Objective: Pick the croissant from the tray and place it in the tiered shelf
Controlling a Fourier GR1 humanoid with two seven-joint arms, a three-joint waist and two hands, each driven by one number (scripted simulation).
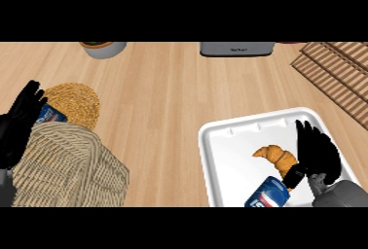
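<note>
1. One view, from the head, is given. In it a white tray (226,163) is seen on the wooden tabletop (165,97), at the lower right.
2. The croissant (276,156) is seen lying in the tray, about at its middle.
3. The right hand (316,148) is seen over the tray's right part, just beside the croissant on its right. Its fingers are held straight, pointed away from the robot, and nothing is clasped by them. Whether the croissant is touched cannot be told.
4. A blue can (268,193) is seen lying in the tray's near part, below the croissant.
5. A basket, made of wicker, is found at the left, well apart from the tray. A round woven mat (75,99) is seen at its far side, and a blue-and-white item (50,115) is partly shown there.
6. The left hand (20,119) is shown at the left edge, resting open with fingers up, and nothing is held by it.
7. Along the far edge a grey pot (104,48) and a grey appliance (237,48) are seen. The tiered shelf (338,73), of slatted wood, is seen at the far right.
</note>
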